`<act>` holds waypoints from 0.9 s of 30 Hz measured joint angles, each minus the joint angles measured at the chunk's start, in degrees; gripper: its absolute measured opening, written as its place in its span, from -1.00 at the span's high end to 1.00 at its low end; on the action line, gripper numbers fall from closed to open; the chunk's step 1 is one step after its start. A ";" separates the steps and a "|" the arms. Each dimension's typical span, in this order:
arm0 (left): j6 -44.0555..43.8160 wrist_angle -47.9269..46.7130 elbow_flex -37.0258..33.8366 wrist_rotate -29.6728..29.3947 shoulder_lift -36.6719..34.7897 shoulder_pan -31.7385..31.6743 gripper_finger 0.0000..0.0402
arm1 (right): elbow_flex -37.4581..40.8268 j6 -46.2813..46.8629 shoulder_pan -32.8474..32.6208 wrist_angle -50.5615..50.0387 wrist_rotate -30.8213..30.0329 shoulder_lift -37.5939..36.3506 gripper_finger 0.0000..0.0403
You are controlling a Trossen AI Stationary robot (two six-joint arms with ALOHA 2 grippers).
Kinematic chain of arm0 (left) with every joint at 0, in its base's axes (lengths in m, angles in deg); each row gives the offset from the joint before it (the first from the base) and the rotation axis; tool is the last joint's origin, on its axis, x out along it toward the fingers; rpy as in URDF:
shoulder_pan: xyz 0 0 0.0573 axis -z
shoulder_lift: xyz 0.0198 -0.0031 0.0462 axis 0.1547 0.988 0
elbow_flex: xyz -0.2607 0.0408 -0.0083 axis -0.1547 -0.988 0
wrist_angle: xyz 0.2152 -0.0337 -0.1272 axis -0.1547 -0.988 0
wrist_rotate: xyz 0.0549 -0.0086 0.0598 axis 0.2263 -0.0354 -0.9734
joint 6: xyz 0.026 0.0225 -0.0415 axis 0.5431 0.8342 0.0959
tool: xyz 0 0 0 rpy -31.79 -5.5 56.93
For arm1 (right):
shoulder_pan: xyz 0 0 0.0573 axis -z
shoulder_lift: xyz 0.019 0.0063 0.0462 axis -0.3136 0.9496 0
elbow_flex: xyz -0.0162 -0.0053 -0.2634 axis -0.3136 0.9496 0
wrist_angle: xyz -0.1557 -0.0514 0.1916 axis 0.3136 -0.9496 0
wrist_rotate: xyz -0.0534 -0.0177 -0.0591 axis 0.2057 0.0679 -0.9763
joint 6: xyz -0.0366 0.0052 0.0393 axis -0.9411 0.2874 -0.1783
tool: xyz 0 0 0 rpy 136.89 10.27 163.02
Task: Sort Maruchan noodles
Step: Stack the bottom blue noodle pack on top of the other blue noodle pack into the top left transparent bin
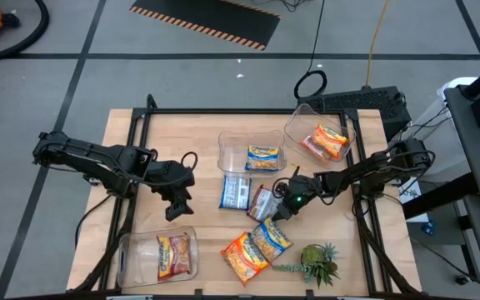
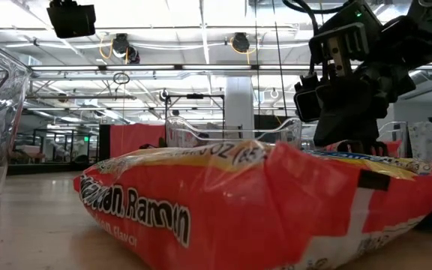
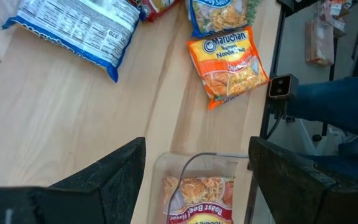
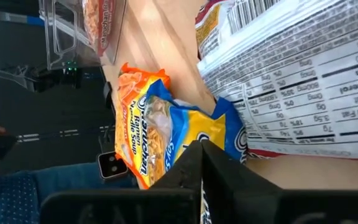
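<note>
Fingers (image 3: 104,180) of the left gripper (image 1: 176,202) are seen spread apart with nothing held between them, above the bare table (image 1: 198,137) just beyond the near-left clear bin (image 1: 127,250). In that bin a red-brown packet (image 1: 176,254) is lying flat; it is also seen in the left wrist view (image 3: 197,199).

At the right gripper (image 1: 283,206), which is lowered over the cluster of packets in the middle of the table, the fingers are seen as a dark mass in the right wrist view, and they are closed. They are placed right at the blue-and-yellow packet (image 1: 271,236) and beside a red-brown packet (image 1: 262,202) that is turned back side up.

A blue-and-white packet (image 1: 235,192), back side up, is lying just left of the right gripper, between the two arms. An orange packet (image 1: 242,256) is set touching the blue-and-yellow one near the table's front edge, and in the low view it (image 2: 238,206) fills the foreground.

A second blue-and-yellow packet (image 1: 262,157) is held in the clear middle bin (image 1: 227,146). Orange packets (image 1: 327,140) are contained in the tilted clear far-right bin (image 1: 298,125).

A small green plant (image 1: 319,262) is placed at the front right corner, just right of the loose packets.
</note>
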 joint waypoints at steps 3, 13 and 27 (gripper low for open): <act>-0.03 0.00 0.00 -0.53 0.00 0.00 -0.44 | 0.00 2.38 -0.06 0.15 0.15 0.00 0.97; 0.25 0.00 0.00 -0.87 0.00 0.01 -0.44 | -0.04 9.70 -2.93 -1.40 -4.18 -1.70 0.47; 3.75 0.00 0.00 -1.02 0.02 -1.64 -0.44 | -0.02 5.92 -6.93 -6.44 -2.82 -1.66 0.20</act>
